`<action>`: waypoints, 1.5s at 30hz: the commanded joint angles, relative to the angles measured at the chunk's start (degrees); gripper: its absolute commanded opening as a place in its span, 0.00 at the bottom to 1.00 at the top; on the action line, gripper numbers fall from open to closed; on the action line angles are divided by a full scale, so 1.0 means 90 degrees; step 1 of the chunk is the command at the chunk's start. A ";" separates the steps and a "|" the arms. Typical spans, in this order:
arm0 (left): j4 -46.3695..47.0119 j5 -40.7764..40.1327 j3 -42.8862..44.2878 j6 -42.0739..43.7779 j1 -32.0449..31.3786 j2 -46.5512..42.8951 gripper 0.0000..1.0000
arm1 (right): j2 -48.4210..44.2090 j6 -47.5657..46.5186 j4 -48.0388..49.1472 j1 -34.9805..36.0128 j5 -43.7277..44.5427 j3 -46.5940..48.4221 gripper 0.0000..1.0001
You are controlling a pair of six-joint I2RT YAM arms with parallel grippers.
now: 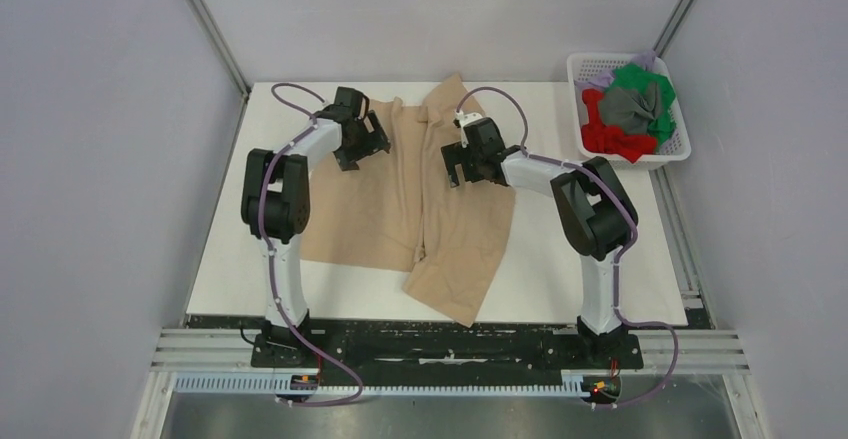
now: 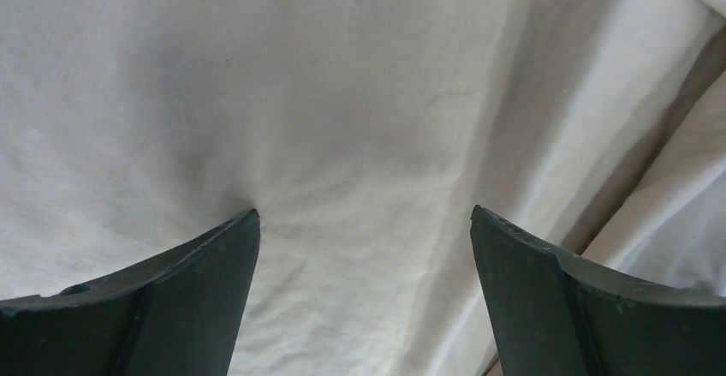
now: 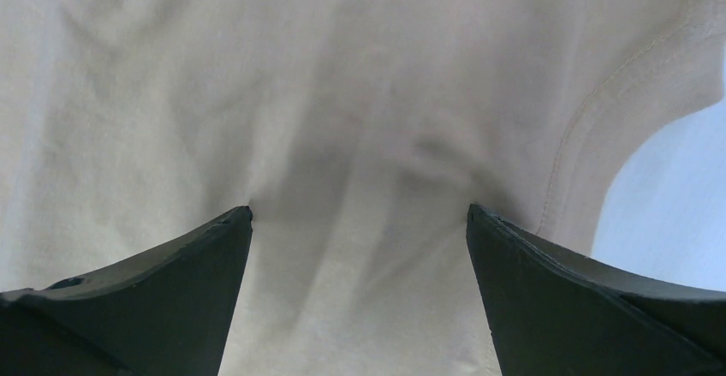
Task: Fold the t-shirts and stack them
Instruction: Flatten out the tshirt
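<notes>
Tan t-shirt [image 1: 385, 209]: lies spread out on the white table [image 1: 560, 279], in the middle, between the two arms; it is lumpy, with a long fold running down its middle
Near corner of the shirt: a loose flap points toward the arm bases
Left gripper [image 2: 364, 217]: its jaws are wide apart; it points down at the left half of the shirt, and one tip pokes the cloth and makes little creases
Right gripper [image 3: 360, 213]: its jaws are wide apart too; the tips touch the cloth just beside the round neck hole [image 3: 599, 136]; nothing is pinched
Basket [image 1: 585, 64]: white, at the far right corner of the table, well apart from the tan shirt
In the basket: a red shirt [image 1: 610, 139], a green shirt [image 1: 650, 89], a grey shirt [image 1: 630, 107] and a bit of a lavender shirt [image 1: 603, 81], all bunched up together
</notes>
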 commanded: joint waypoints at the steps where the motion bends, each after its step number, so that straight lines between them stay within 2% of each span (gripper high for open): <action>1: -0.0514 -0.0255 -0.0686 -0.0009 0.0445 -0.0162 1.00 | 0.0243 -0.0029 -0.0241 -0.0336 0.0232 0.0220 0.98; 5: -0.0546 -0.0197 -0.1076 -0.0062 0.0822 -0.0444 1.00 | 0.0255 0.0115 -0.0244 -0.0779 0.0239 0.0074 0.98; 11: -0.0607 -0.0168 -0.1387 0.0004 0.0882 -0.0719 1.00 | 0.0396 0.0311 -0.0315 -0.1573 0.0095 0.0052 0.98; 20: -0.0577 0.0451 -0.1333 -0.0095 0.0873 -0.0779 1.00 | 0.0179 0.0277 -0.0273 -0.2010 0.0383 -0.0108 0.98; 24: -0.0532 0.0595 -0.1182 -0.0014 0.0863 -0.1002 1.00 | -0.0077 0.0136 -0.0195 -0.1984 -0.0094 -0.0079 0.98; 29: -0.0605 0.0445 -0.1030 0.0042 0.0830 -0.1758 1.00 | -0.1152 -0.0184 -0.0194 -0.1764 0.0170 -0.0317 0.98; 34: -0.0468 0.0179 -0.2112 -0.0118 0.0719 -0.3179 1.00 | -0.2638 -0.0323 -0.0035 -0.1264 0.0249 -0.1519 0.98; 39: -0.0277 0.0301 -0.3519 -0.0444 0.0692 -0.4223 1.00 | -0.3697 0.0139 0.0041 -0.0573 0.0437 -0.3025 0.98; 41: -0.0028 0.0363 -0.4051 -0.0567 0.0687 -0.4427 1.00 | -0.3926 0.0434 0.0134 -0.0419 0.0422 -0.3541 0.98; 45: 0.0259 0.0642 -0.4426 -0.0488 0.0686 -0.4300 1.00 | -0.4095 0.0638 0.0295 -0.0177 0.0146 -0.4217 0.98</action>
